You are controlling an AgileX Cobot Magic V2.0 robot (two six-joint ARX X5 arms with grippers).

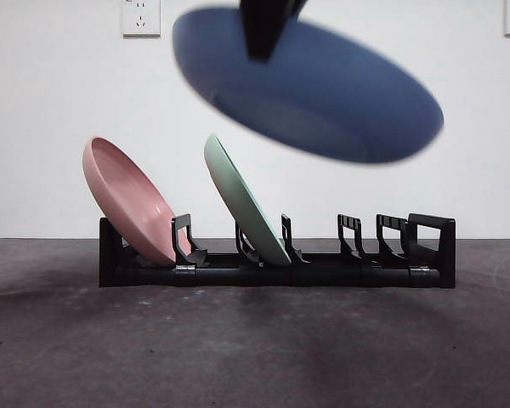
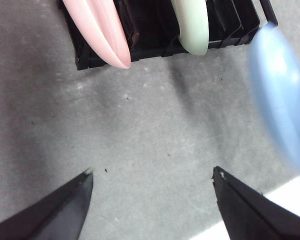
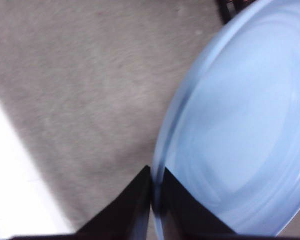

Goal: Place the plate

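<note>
Above the black rack (image 1: pixel 276 274), well clear of its slots: blue plate (image 1: pixel 310 85), tilted, lower edge toward the rack's empty end; clamped at the rim by the right claw (image 3: pixel 154 200), jaws pressed together on it (blurred in every view). Below: pink plate (image 1: pixel 127 197) and green plate (image 1: pixel 242 200) leaning in the first and third slots; free slots beyond the green one, under the blue plate's low edge. Left claw (image 2: pixel 152 192) spread apart over the grey surface (image 1: pixel 238 357), holding nothing, near the rack's front.

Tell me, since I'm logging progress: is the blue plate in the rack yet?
Not yet. The blue plate hangs tilted above the dish rack, its rim pinched by the right gripper.
</note>
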